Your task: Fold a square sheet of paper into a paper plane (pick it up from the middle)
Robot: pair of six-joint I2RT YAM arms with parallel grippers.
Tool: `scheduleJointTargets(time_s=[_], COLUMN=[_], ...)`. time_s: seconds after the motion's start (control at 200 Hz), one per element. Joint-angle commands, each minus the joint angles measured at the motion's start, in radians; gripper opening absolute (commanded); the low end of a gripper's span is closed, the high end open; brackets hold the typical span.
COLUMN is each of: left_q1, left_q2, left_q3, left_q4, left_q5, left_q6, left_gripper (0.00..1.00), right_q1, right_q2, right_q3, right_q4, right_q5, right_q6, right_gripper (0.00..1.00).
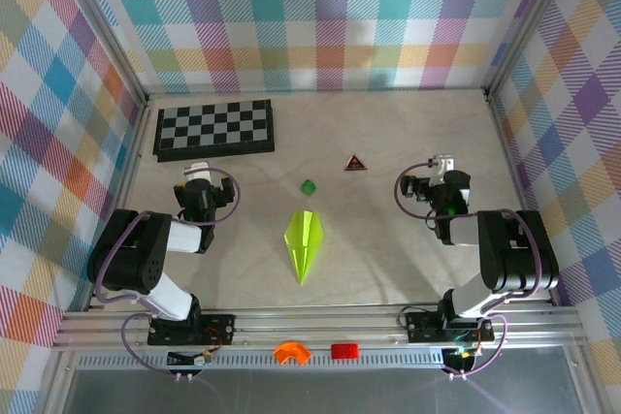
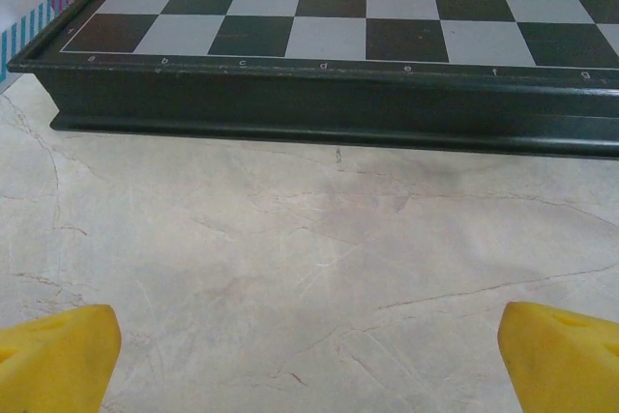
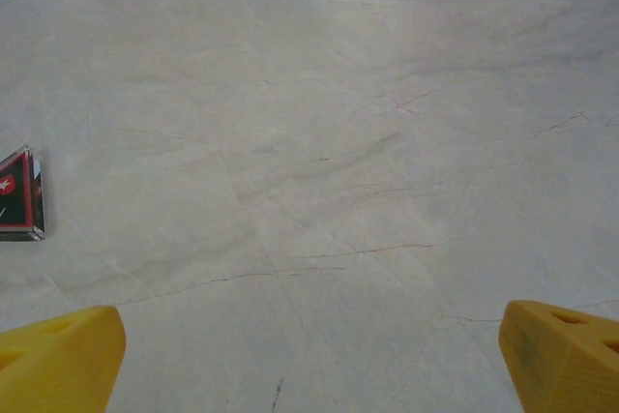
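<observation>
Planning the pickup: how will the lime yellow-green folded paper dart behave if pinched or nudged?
The lime yellow-green folded paper dart is thin, so probably very light and easily crushed. Lying flat on the smooth marbled table, it would likely slide, not roll, when nudged. Its centre crease probably stiffens it lengthwise.

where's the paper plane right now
Top view: the paper plane lies flat at the middle of the table, just nearer than the small green block, tip pointing toward the near edge.
</observation>
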Motion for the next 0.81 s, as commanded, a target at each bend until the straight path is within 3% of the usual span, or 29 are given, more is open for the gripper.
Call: scheduleJointTargets(time_s=[0.0,0.8], left_q1=[0.008,0.008], left_q2=[0.005,0.006], left_q3=[0.013,0.013], left_q4=[0.048,0.05], left_q5=[0.038,0.043], left_q6=[-0.003,-0.001], left_gripper=[1.0,1.0], right_q1=[-0.001,0.001], right_q2=[-0.008,-0.008], right_q3=[0.009,0.009], right_q4=[0.038,0.038], right_q5=[0.01,0.01], right_q6=[0.017,0.017], right_gripper=[0.99,0.99])
